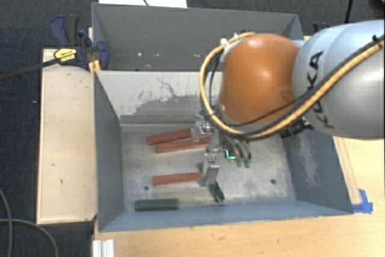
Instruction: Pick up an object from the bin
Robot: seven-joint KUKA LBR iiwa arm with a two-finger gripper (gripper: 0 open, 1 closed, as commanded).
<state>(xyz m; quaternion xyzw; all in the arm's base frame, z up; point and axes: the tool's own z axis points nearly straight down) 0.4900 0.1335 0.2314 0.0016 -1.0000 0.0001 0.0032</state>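
Gripper (211,179) low at lone red-brown bar (177,178), mid bin floor (264,173)

Dark green bar (156,205) lies flat at 7 o'clock of the floor, along the near wall. The lone red-brown bar is at 8 o'clock, lying crosswise, and its right end reaches the gripper. Two more red-brown bars (175,141) lie side by side at 10 o'clock of the gripper. The gripper sits near floor centre, spread or pressed together, cannot tell. Small dark green piece (217,192) just beside it at 5 o'clock, tilted
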